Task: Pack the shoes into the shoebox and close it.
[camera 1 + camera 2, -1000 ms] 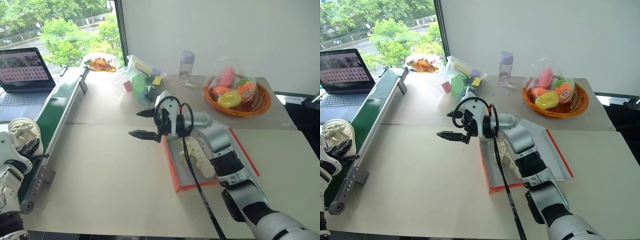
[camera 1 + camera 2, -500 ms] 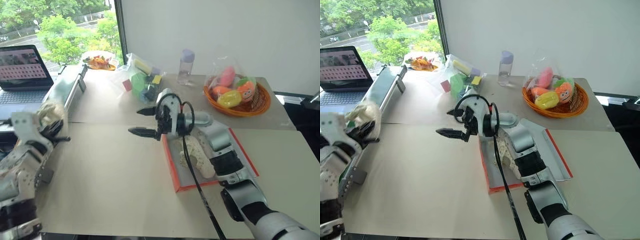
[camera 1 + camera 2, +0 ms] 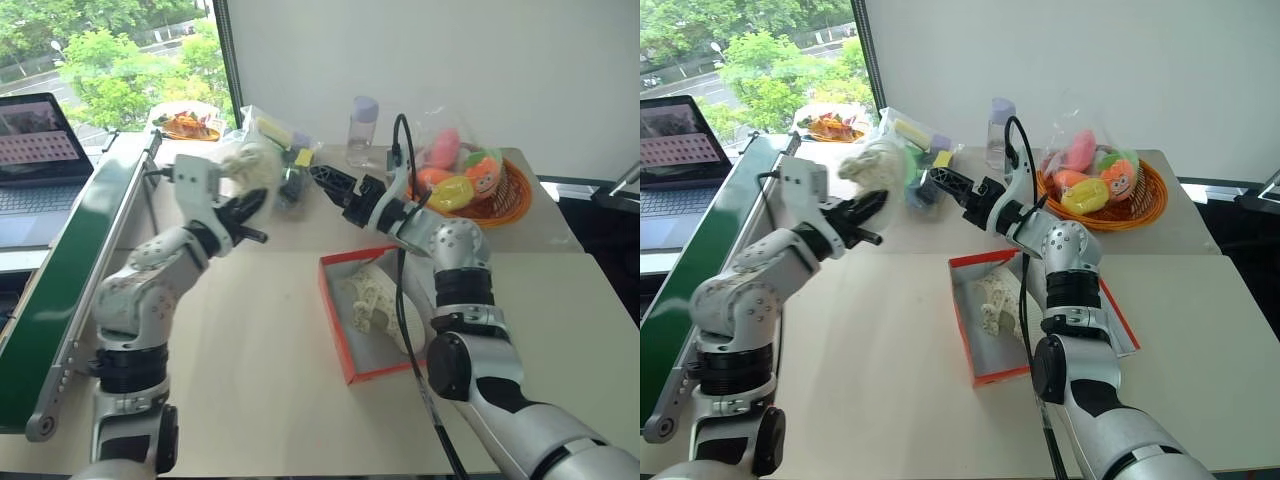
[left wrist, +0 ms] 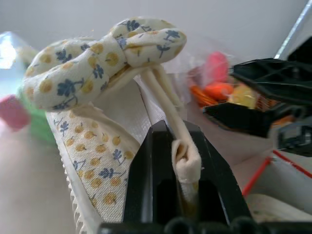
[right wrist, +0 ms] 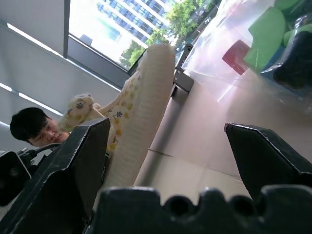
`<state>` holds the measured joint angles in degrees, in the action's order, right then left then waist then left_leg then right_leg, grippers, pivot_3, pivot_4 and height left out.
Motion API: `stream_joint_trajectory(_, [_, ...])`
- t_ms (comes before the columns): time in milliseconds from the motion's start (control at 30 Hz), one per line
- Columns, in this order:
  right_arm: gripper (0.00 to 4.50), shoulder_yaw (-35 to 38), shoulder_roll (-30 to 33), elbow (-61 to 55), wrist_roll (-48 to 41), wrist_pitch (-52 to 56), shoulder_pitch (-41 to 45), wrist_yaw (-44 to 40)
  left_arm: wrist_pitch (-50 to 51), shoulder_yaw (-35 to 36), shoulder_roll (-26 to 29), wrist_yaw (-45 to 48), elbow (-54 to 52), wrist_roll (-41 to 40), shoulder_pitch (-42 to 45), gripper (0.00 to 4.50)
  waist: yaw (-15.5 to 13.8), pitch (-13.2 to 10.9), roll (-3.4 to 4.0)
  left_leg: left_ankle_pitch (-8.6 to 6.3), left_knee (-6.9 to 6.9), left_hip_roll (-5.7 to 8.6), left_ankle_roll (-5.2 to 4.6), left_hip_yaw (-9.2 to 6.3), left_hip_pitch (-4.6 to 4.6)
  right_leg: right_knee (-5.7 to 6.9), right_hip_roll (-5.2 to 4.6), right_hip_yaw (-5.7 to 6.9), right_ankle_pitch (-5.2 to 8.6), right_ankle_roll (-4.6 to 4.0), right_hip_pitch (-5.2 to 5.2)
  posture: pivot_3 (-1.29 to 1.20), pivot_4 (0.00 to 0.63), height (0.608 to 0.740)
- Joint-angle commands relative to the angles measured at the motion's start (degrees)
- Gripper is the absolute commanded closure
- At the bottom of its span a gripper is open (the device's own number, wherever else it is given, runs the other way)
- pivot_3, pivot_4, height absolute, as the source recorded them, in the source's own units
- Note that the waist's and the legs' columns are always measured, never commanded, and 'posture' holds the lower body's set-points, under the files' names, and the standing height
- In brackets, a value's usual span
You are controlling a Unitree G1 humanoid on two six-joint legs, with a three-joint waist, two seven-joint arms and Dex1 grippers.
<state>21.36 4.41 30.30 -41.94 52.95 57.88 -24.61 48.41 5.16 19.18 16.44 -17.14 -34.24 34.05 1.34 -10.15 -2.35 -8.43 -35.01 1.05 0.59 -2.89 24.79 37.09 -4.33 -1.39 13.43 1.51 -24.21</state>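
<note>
At the far left a laptop [image 3: 35, 150] sits beyond a long green conveyor [image 3: 60, 270] with a metal side rail, cut off by the frame edge. The left hand [image 3: 245, 222] is clenched on a thin cloth strap of one shoe [image 4: 92, 97], held in the air above the pale, smooth worktop [image 3: 250, 380]. Close up, that shoe is soft cream fabric printed with small blue and yellow flowers, with a knotted bow and a ribbed sole edge; its toe is blurred in the head views. Behind it lies a clear plastic bag [image 3: 285, 160] of coloured foam blocks and a clear bottle [image 3: 362, 132]. The right hand [image 3: 330, 185] stands with its two black fingers spread wide, grasping nothing, just beside the held shoe. Below it the shoebox [image 3: 335, 330], shallow red-orange card with a pale inside, rests on the worktop; the second shoe [image 3: 372, 300] lies in it, partly hidden by the right arm and its cable. To the right stands an orange woven basket [image 3: 505, 200] of bright plastic toys.
</note>
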Motion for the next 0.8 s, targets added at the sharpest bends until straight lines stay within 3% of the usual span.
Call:
stream_joint_trajectory(33, [0.00,1.17,0.49,-0.93,-1.51,-0.02,1.52,0.98,0.58,-0.64,-1.42,-0.19,-2.80,-1.22,1.63,4.49,0.54,0.00,0.01,0.00,0.00,0.00,0.00,0.01,-0.01,0.02,0.01,-0.03,0.00,0.00,-0.01,0.00,0.150,0.740])
stream_joint_trajectory(300, [0.00,3.19,1.83,1.79,-0.91,-2.58,-0.29,1.56,1.99,-5.63,-7.64,-0.63,-2.82,-1.47,-1.04,4.49,0.96,-0.01,0.01,0.01,-0.13,0.02,-0.03,0.00,-0.03,-0.01,0.03,-0.04,-0.03,0.09,0.11,0.00,0.150,0.740])
stream_joint_trajectory(467, [1.33,2.68,0.81,0.89,-1.35,-2.17,-1.71,1.34,2.22,-6.16,-7.79,0.44,-2.21,-1.01,-0.54,4.50,1.14,-0.01,0.02,0.01,-0.14,0.00,-0.04,0.01,0.03,0.02,0.05,-0.06,-0.03,0.08,0.04,0.00,0.150,0.740])
stream_joint_trajectory(633, [3.18,1.98,0.92,0.85,-0.72,-2.42,-2.04,0.76,2.31,-4.43,-4.90,1.56,-1.04,-0.35,-0.50,4.50,1.18,-0.01,0.03,0.01,-0.18,-0.01,-0.04,0.01,0.00,0.03,0.10,-0.08,-0.03,0.09,0.06,0.00,0.150,0.740])
stream_joint_trajectory(700, [3.57,1.89,1.28,1.13,-0.43,-2.87,-1.86,0.69,2.66,-3.64,-3.97,1.53,-1.32,-0.25,-0.69,4.50,1.11,-0.02,0.03,0.01,-0.18,0.00,-0.04,0.00,0.01,0.02,0.09,-0.08,-0.03,0.09,0.05,0.00,0.150,0.740])
stream_joint_trajectory(800, [3.70,0.50,2.44,1.22,1.66,-5.45,-1.48,0.51,4.87,-1.64,-2.33,2.05,-2.40,-2.19,-2.09,3.45,1.08,-0.02,0.03,0.01,-0.17,0.01,-0.04,0.00,0.02,0.01,0.08,-0.08,-0.03,0.10,0.05,0.00,0.150,0.740])
